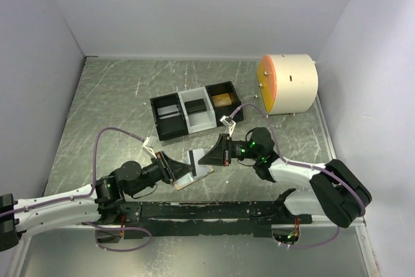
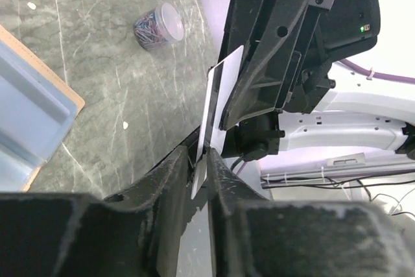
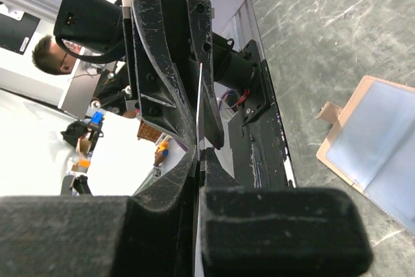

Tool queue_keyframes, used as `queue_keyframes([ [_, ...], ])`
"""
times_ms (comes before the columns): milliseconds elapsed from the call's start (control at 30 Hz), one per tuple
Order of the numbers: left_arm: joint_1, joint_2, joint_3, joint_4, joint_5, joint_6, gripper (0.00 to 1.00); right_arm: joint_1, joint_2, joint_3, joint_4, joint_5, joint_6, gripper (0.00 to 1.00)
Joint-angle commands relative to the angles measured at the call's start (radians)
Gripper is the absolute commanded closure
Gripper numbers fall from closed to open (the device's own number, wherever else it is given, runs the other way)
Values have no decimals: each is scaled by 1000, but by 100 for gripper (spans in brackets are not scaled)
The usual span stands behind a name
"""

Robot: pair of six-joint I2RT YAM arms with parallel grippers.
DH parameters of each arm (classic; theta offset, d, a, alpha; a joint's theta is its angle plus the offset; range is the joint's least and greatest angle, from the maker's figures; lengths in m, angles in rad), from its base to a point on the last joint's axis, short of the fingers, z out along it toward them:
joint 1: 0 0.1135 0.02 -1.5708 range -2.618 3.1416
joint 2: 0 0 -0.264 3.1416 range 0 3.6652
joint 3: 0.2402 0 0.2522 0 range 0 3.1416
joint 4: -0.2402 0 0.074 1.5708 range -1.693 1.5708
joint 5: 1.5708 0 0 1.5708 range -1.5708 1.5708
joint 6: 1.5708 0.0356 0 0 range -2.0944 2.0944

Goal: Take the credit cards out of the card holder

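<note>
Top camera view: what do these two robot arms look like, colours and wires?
The left arm and right arm have white shells with black joints. The left end effector and right end effector are black wedges with two fingers. A mauve cable loops along each arm, fastened with white ties. Green lights glow near the right wrist.

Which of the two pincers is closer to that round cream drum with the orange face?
The right. The right pincer is below-left of the drum in the top view; the left pincer lies even farther left, past the white card between them.
</note>
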Motion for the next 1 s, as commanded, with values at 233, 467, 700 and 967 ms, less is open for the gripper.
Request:
queue_keyframes([
  [233,-3,-32,106,-330,-85,19,35,2,-136,107,-393,123,-238,100],
  [467,-1,56,358,-817,-296,42,0,6,-213,168,-652,293,-437,100],
  [700,22,201,586,-1132,-487,60,1,12,-259,212,-757,448,-583,100],
  [967,354,318,655,-1083,-317,347,0,88,-220,267,-800,568,-689,100],
])
